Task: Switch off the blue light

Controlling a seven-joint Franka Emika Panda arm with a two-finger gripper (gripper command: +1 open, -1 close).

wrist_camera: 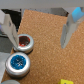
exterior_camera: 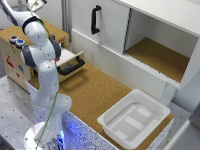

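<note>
The blue light (exterior_camera: 20, 43) is a small round button with a blue cap and grey rim on top of the wooden box (exterior_camera: 12, 62) at the exterior view's left. A like button with a dark reddish cap (exterior_camera: 13, 38) sits right beside it. In the wrist view the blue light (wrist_camera: 17, 63) and the reddish button (wrist_camera: 25, 43) lie on the cork top near one finger (wrist_camera: 9, 27). My gripper (wrist_camera: 40, 37) hovers above the box top, open and empty, touching neither button. In the exterior view the hand (exterior_camera: 39, 4) is mostly hidden behind the arm's wrist.
A drawer with a black handle (exterior_camera: 73, 65) stands pulled out of the wooden box beside the arm. A white bin (exterior_camera: 132, 117) sits on the cork table at the exterior view's right. A white cabinet with a black door handle (exterior_camera: 95, 19) and an open compartment (exterior_camera: 160, 55) stands behind.
</note>
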